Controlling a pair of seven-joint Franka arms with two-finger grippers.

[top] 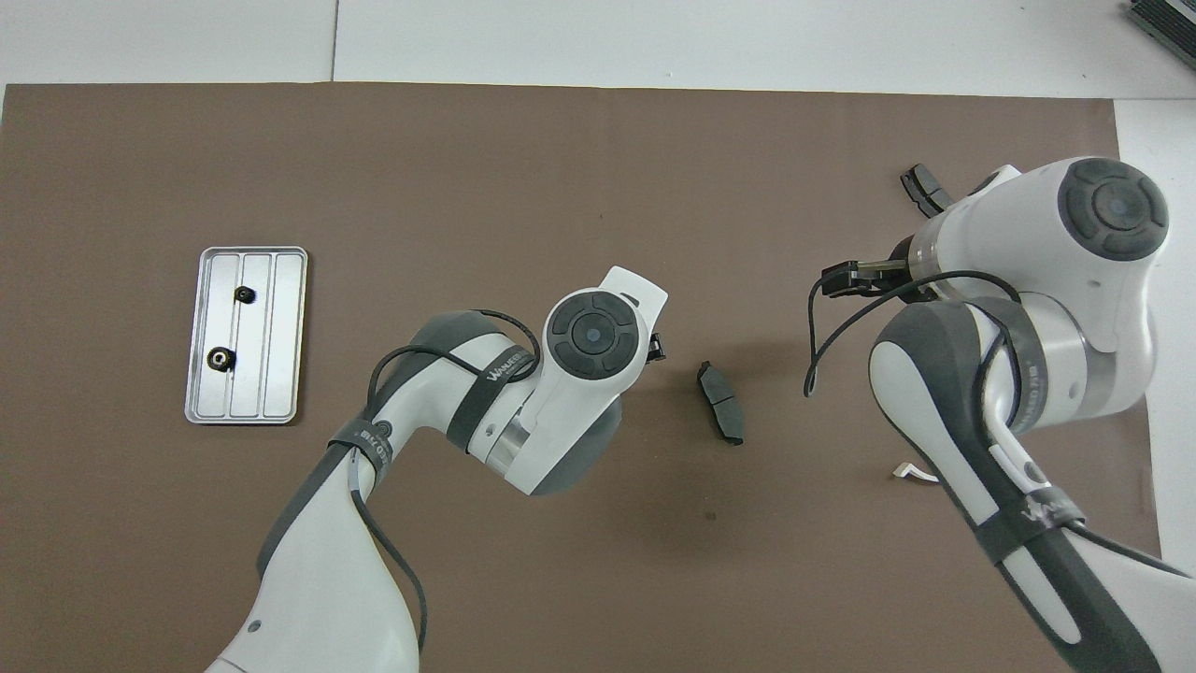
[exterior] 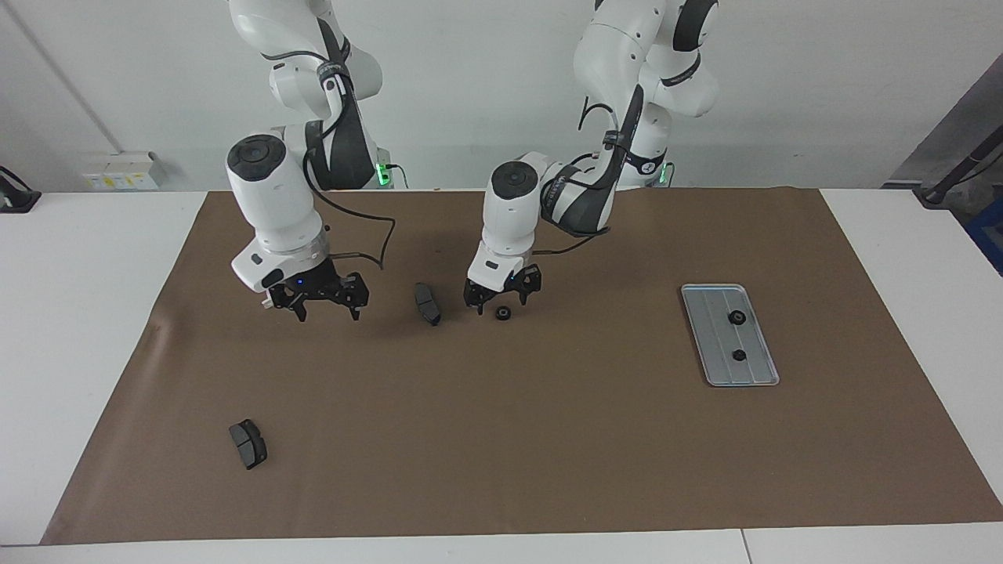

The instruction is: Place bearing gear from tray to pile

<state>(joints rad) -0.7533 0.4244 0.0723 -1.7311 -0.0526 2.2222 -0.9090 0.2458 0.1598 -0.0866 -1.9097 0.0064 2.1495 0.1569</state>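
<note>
A small black bearing gear lies on the brown mat beside a dark brake pad, toward the left arm's end. My left gripper hangs just above the gear, open, with nothing in it. The left arm hides this gear in the overhead view. The silver tray holds two more black gears. My right gripper is open and well above the mat, in front of the white bracket, of which only a tip shows.
A second brake pad lies farther from the robots toward the right arm's end; in the overhead view the right arm partly covers this pad. The brown mat covers most of the white table.
</note>
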